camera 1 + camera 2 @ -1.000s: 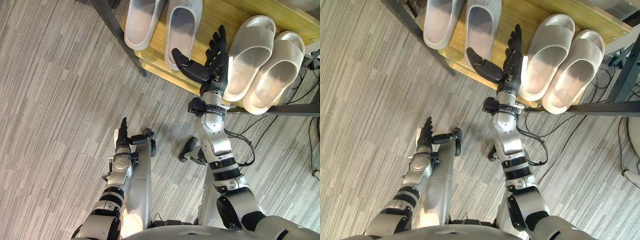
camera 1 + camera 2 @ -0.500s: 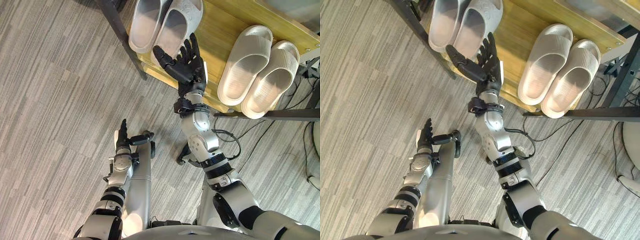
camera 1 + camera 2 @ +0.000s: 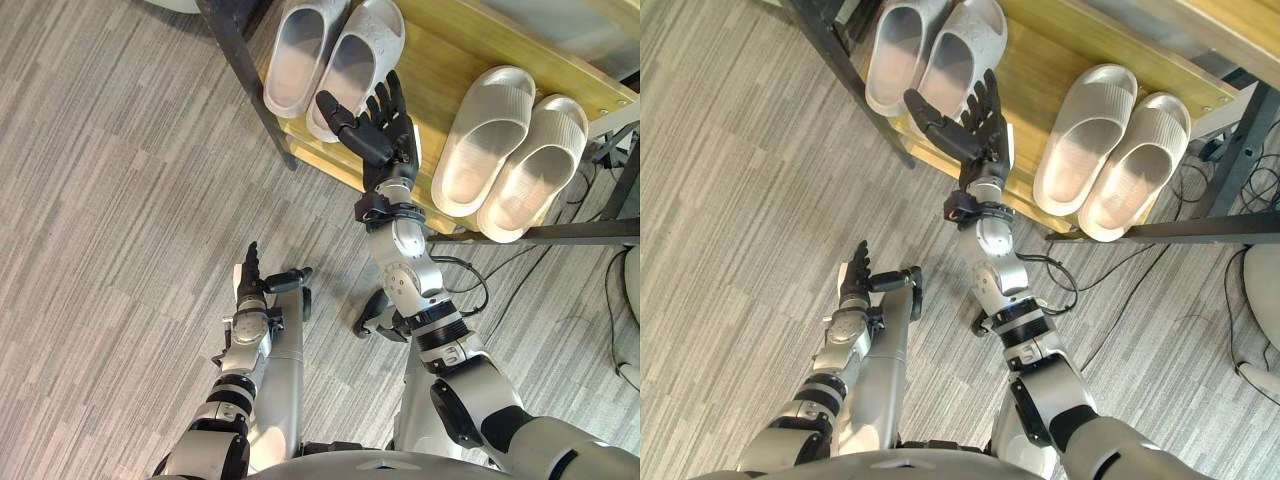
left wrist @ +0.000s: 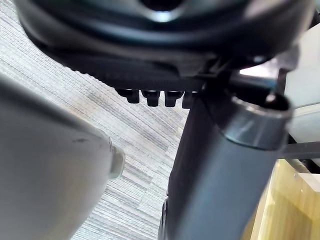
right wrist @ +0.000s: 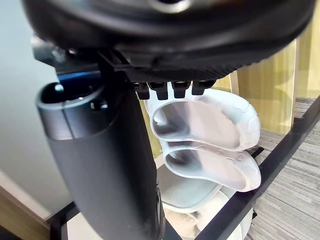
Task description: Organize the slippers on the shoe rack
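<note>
Probably light, bendy foam, the grey slippers (image 3: 358,50) on the rack shelf (image 3: 440,45) want pinching by a side wall (smooth, slippy). Right hand (image 3: 385,130) hovers beside them, fingers spread; left hand (image 3: 250,290) open, low.

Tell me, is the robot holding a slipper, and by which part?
Nothing is held. The right hand is open beside the left pair of slippers on the rack; the left hand is open over the floor.

The right hand (image 5: 165,35), seemingly open, faces two adjoining grey slippers (image 5: 210,122).
</note>
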Robot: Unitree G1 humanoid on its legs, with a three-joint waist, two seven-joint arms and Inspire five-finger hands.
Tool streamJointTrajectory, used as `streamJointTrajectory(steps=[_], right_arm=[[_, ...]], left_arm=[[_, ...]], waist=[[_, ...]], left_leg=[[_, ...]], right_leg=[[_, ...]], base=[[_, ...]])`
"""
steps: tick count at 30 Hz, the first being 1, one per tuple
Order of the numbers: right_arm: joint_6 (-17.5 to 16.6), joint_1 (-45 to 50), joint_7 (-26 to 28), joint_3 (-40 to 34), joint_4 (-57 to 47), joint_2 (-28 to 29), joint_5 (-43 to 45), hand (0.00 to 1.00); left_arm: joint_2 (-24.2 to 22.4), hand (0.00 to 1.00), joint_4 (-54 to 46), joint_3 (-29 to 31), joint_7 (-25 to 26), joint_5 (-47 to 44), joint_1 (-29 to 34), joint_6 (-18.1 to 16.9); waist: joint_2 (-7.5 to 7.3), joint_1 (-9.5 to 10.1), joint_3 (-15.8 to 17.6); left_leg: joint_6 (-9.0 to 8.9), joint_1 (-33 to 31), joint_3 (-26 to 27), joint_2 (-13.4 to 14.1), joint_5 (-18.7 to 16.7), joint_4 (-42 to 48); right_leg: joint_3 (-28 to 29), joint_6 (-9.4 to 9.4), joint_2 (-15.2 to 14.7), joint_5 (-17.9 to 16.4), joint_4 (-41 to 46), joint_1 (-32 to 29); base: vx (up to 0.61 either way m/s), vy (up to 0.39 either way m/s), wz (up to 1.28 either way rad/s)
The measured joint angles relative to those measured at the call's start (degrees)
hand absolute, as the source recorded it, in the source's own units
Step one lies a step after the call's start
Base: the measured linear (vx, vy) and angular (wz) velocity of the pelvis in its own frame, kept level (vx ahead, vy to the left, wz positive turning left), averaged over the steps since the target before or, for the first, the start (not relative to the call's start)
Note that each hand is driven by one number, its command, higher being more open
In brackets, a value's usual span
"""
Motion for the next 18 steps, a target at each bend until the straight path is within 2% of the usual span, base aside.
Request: streamJointTrajectory(steps=[6, 10, 13, 18], right_arm=[[1.12, 12.81, 0.36, 0.14, -1.33, -0.02, -6.03, 1.0], [1.42, 21.48, 0.88, 2.38, -6.11, -0.12, -9.85, 1.0], [1.44, 26.22, 3.01, 4.64, -8.83, -0.29, -14.33, 1.0], [1.37, 32.05, 6.74, 7.53, -9.7, -2.94, -22.35, 1.0]], left_arm=[[-0.3, 1.0, 0.17, -0.55, -0.37, 0.03, 3.37, 0.22], [0.0, 1.0, 1.46, -1.6, -0.37, 0.16, 4.76, 0.41], [0.87, 1.0, 2.87, -3.62, -0.6, 0.25, 6.05, 0.41], [1.97, 1.0, 6.4, -9.97, -2.17, 1.0, 8.04, 0.34]], waist=[[-0.42, -1.27, -0.32], [-0.75, -2.34, -0.63], [-1.72, -2.97, -1.42], [-3.42, -3.32, -4.74]], left_leg=[[-0.04, 7.08, 1.44, 0.51, 0.73, -5.41], [-0.02, 12.06, 2.36, 0.82, 2.01, -10.46], [0.03, 16.72, 3.27, 0.74, 3.07, -14.54], [0.12, 23.89, 4.2, 0.44, 6.6, -24.3]], right_leg=[[0.24, 0.37, 1.04, 1.31, -4.78, 5.95], [0.21, 0.87, 2.08, 2.86, -9.48, 10.1], [0.29, 1.3, 2.53, 3.81, -12.8, 13.87], [0.05, 2.15, 4.01, 7.21, -21.21, 19.77]], base=[[0.03, 0.003, -0.08], [0.07, 0.01, -0.08], [0.06, 0.011, -0.06], [0.05, 0.02, -0.06]])
